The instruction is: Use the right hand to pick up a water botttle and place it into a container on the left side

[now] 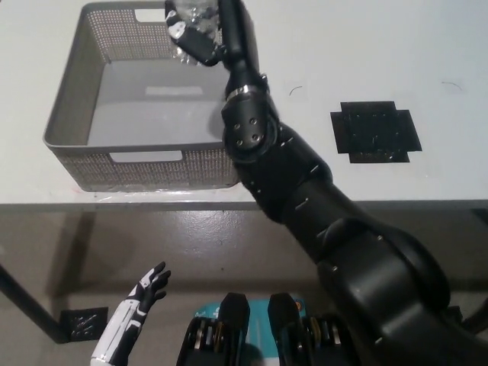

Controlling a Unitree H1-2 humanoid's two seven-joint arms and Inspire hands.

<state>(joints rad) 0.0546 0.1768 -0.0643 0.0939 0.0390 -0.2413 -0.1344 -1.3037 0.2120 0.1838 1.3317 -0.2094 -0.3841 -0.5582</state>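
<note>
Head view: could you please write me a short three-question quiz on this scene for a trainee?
1. True or false: the black right hand holds the clear water bottle above the grey basket.
2. What lies on the white table to the right of the right arm?
A. a black taped cross-shaped mark
B. a red cup
C. a second basket
3. Where is the white left hand, and is it holding anything?

Key:
1. True; the bottle is over the basket's far right corner.
2. A.
3. At the lower left, below the table's front edge, open and holding nothing.
</note>
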